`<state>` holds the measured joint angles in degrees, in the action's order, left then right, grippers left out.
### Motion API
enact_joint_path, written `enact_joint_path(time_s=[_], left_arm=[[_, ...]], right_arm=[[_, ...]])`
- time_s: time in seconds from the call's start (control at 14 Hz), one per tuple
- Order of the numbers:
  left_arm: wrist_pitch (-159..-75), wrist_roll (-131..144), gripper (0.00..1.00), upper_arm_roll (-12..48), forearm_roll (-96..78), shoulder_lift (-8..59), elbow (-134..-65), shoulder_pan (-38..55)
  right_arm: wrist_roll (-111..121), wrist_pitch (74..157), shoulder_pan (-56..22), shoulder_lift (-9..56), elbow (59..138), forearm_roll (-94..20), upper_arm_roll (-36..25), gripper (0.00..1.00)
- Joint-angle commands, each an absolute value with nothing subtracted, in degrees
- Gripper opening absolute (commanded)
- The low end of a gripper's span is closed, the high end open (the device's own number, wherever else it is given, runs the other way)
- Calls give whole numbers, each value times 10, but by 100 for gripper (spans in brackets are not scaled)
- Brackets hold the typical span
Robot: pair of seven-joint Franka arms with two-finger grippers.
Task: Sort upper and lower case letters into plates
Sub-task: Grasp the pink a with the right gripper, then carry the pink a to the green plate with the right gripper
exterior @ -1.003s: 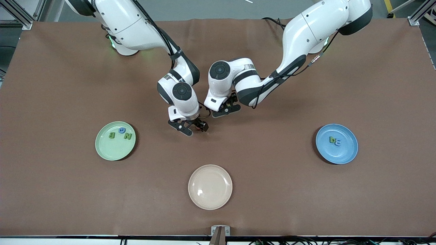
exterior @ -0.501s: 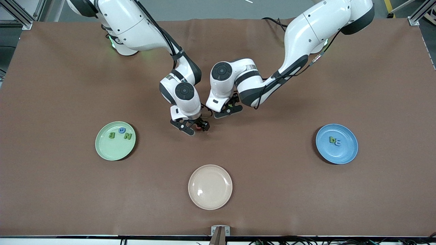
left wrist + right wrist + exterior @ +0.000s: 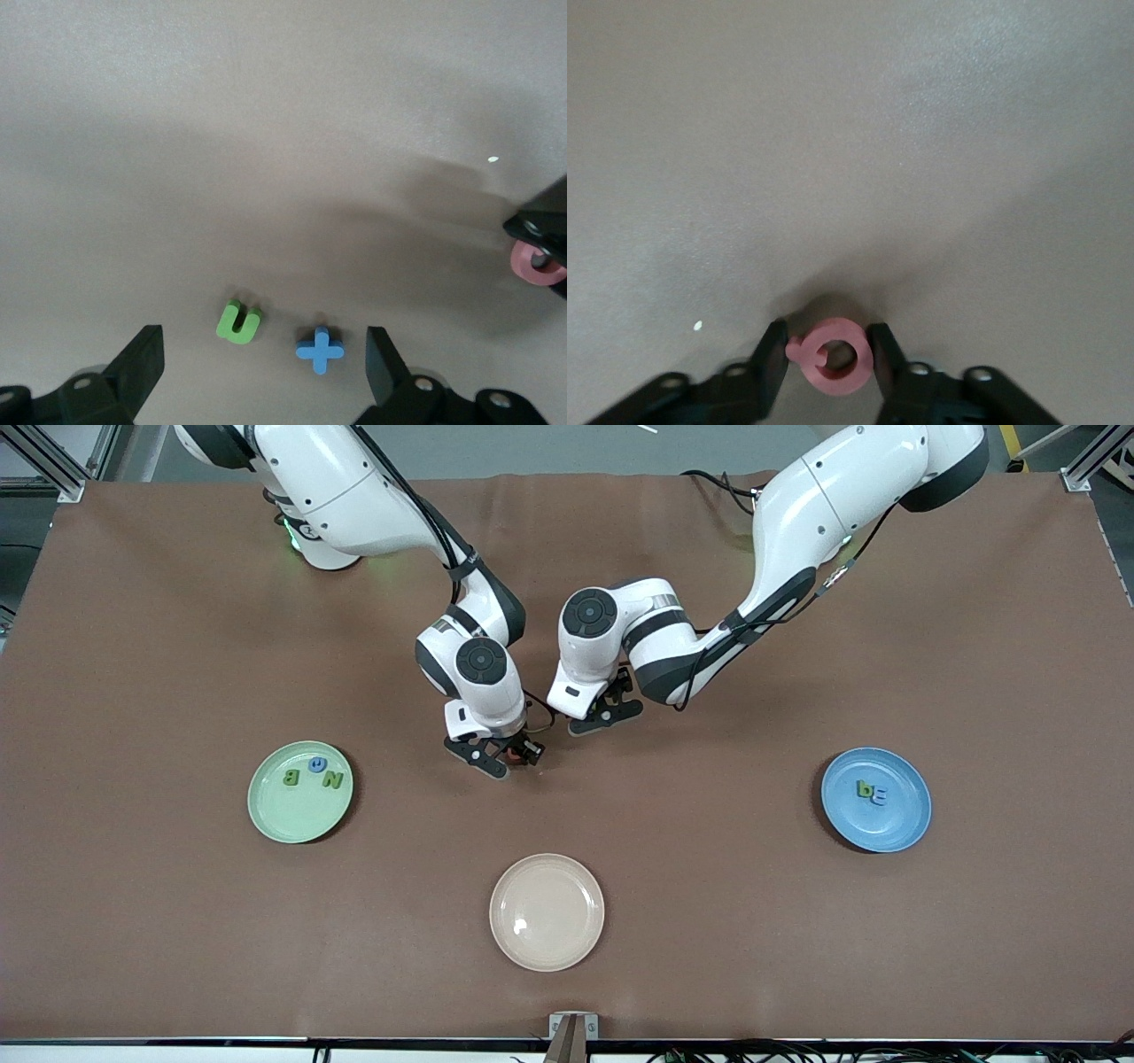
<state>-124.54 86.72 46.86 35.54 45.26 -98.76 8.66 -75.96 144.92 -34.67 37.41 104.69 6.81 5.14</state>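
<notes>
Mid-counter is crowded: right end effector, fingers touching a pink ring letter, sits just beside left end effector, leaving only a narrow gap. Green u and blue plus lie between the left's spread fingers. Bare counter separates the mint plate, beige plate and blue plate.

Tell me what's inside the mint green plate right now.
The mint green plate holds three letters: a green B, a green N and a small blue round letter I cannot read. Nothing covers them.

right gripper fingers now closed against pink letter, left gripper shifted toward left arm's end
</notes>
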Motion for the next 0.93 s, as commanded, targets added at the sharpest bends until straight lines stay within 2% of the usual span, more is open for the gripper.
enact_joint_path(time_s=[0.0,0.21,0.57,0.86], left_arm=[[-1247,868,100,473,354,432,-1007,79],[-1247,868,100,473,354,432,-1007,79],[-1266,875,100,473,354,439,-1001,91],[-1275,898,100,468,354,444,-999,113]], right_arm=[[-772,1450,-342,380,1048,84,46,0],[-713,1435,-309,366,1050,87,46,0],[-526,1334,-202,295,1051,87,47,0],[-385,1329,-107,284,1067,86,47,0]])
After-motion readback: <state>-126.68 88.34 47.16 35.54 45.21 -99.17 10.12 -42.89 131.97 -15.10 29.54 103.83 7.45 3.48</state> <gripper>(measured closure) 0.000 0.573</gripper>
